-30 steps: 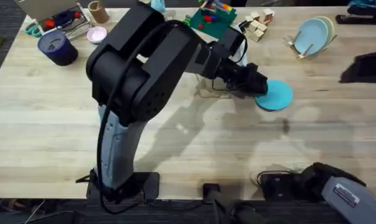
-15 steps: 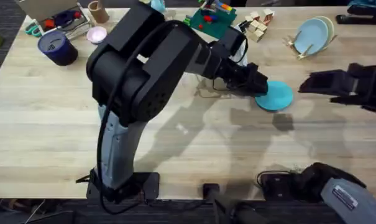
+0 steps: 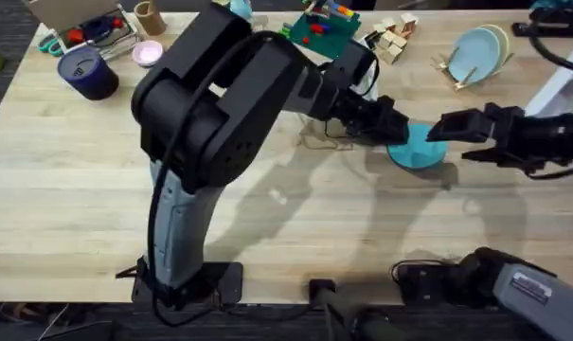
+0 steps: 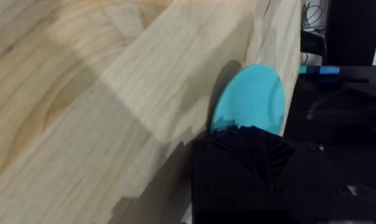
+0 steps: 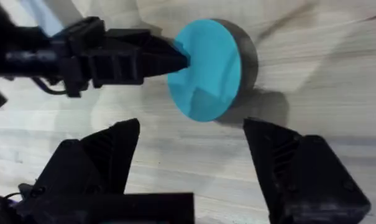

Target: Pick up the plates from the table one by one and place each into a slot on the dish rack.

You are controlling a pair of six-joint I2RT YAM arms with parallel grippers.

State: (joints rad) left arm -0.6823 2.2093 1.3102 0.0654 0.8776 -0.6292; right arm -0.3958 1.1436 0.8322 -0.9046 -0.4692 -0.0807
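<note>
I have the table (image 3: 68,189) spread out below me, light plank wood. My left arm (image 3: 210,123) is the biggest thing over it, rising dark under the overhead camera and reaching across the middle. Its left gripper (image 3: 397,130) is pinched shut on the near rim of the teal plate (image 3: 420,152); in the right wrist view the black fingertips (image 5: 175,60) meet right at that rim, and the plate (image 5: 207,68) looks tipped up off the wood with a dark shadow behind it, though I cannot tell how far.

The right arm (image 3: 542,137) comes in from the opposite side. The right gripper (image 3: 449,127) hangs just beyond the plate's far edge, facing the left one, and from its own wrist camera I see its two fingers (image 5: 94,162) spread wide apart with nothing between them, the plate straight ahead of the gap.

The dish rack (image 3: 461,68) stands well behind the right gripper, toward the far corner of the table, with a pale blue plate (image 3: 474,53) and a cream-yellow plate (image 3: 500,42) already upright in its slots, the two touching or nearly so.
</note>
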